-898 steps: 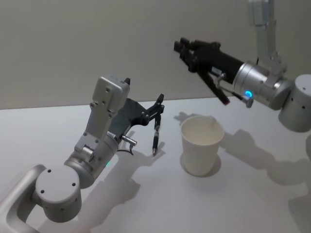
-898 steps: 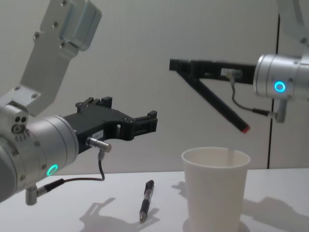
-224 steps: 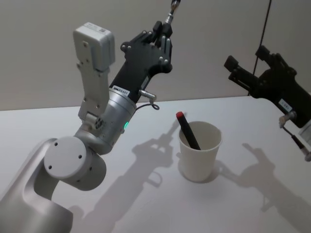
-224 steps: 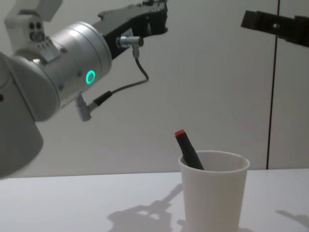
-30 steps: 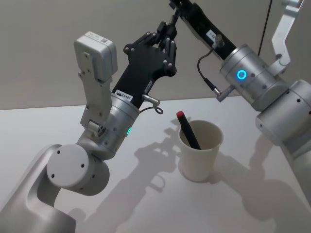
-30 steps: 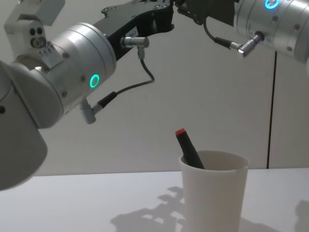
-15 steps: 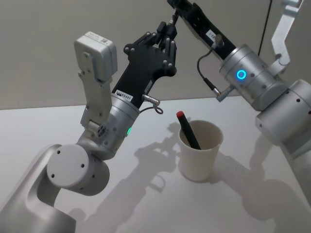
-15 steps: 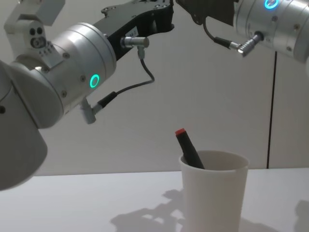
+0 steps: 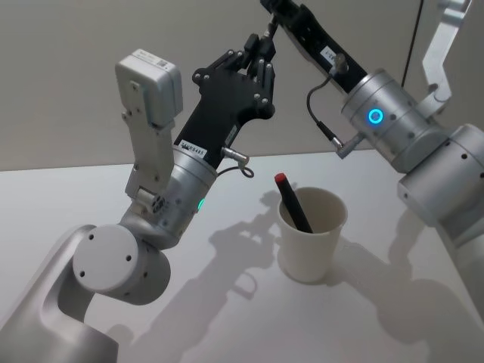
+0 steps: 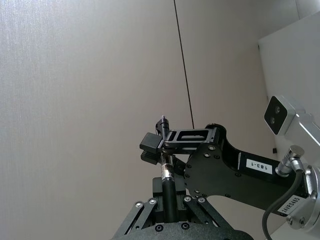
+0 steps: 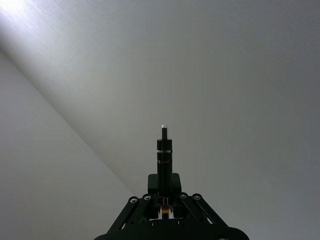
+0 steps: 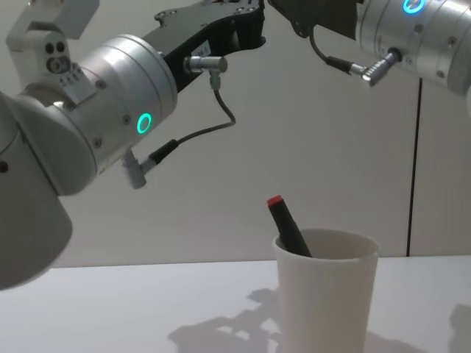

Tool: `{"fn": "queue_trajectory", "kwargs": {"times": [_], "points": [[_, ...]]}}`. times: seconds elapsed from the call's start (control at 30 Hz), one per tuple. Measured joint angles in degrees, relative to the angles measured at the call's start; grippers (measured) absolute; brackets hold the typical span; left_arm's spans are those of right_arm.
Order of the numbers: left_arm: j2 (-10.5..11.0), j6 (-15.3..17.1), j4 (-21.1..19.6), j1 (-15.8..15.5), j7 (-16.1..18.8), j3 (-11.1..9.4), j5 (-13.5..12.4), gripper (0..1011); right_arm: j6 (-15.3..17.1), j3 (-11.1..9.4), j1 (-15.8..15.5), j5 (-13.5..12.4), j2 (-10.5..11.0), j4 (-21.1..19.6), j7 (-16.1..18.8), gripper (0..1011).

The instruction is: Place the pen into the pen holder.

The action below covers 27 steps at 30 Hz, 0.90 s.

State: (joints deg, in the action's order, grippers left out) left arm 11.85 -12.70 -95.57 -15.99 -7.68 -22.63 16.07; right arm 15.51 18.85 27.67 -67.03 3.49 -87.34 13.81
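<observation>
black and slim, the pen (image 10: pixel 167 186) we have to deliver is up in the air, well above the worktop (image 9: pixel 227 318), held between both arms at once. our left gripper (image 9: pixel 257 51) is raised high with its fingers (image 10: pixel 144 207) closed on the lower barrel, and in the left wrist view our right gripper (image 10: pixel 167 145) is clamped across the same pen nearer its tip, so we judge this to be a handover from left to right. the right wrist view agrees: the pen stands straight out from between its closed fingers (image 11: pixel 137 205). the pen holder (image 9: pixel 311 236), a white paper cup, sits on the worktop below and somewhat to the right, and it already carries a red-capped marker (image 9: pixel 291 203) leaning against its left rim. what worries us from here is the release. if the left fingers open before the right grip is firm, the pen could swing or slip and drop to the worktop, well apart from the cup. if either arm pulls while both are clamped, the pen could twist in one grip and end up crooked for the descent. lower down, the leaning marker narrows the opening on its side, so a tilted pen could catch on it, and a push on that light cup might tip it over.
</observation>
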Motion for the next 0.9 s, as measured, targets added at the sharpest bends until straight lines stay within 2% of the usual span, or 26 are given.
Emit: {"fn": "queue_trajectory", "kwargs": {"times": [0.1,0.23,0.3,0.37,0.47,0.57,0.63,0.7,0.8,0.9], "points": [[0.0,0.0,0.0,0.0,0.0,0.0,0.0,139,0.0,0.0,0.0,0.0,0.0,0.0,0.0,131],[0.0,0.0,0.0,0.0,0.0,0.0,0.0,217,0.0,0.0,0.0,0.0,0.0,0.0,0.0,131],[0.0,0.0,0.0,0.0,0.0,0.0,0.0,318,0.0,0.0,0.0,0.0,0.0,0.0,0.0,131],[0.0,0.0,0.0,0.0,0.0,0.0,0.0,337,0.0,0.0,0.0,0.0,0.0,0.0,0.0,131],[0.0,0.0,0.0,0.0,0.0,0.0,0.0,476,0.0,0.0,0.0,0.0,0.0,0.0,0.0,131],[0.0,0.0,0.0,0.0,0.0,0.0,0.0,538,-0.3,0.0,0.0,-0.1,0.0,0.0,0.0,131],[0.0,0.0,0.0,0.0,0.0,0.0,0.0,636,-0.9,-0.1,0.0,-0.3,0.0,-0.1,0.0,131],[0.0,0.0,0.0,0.0,0.0,0.0,0.0,658,-1.5,-0.2,0.0,-0.5,0.1,-0.3,0.0,131],[0.0,0.0,0.0,0.0,0.0,0.0,0.0,793,-3.3,-0.7,-0.1,-1.1,0.4,-1.1,-0.2,131],[0.0,0.0,0.0,0.0,0.0,0.0,0.0,864,-4.6,-1.1,-0.2,-1.5,0.8,-1.7,-0.4,131]]}}
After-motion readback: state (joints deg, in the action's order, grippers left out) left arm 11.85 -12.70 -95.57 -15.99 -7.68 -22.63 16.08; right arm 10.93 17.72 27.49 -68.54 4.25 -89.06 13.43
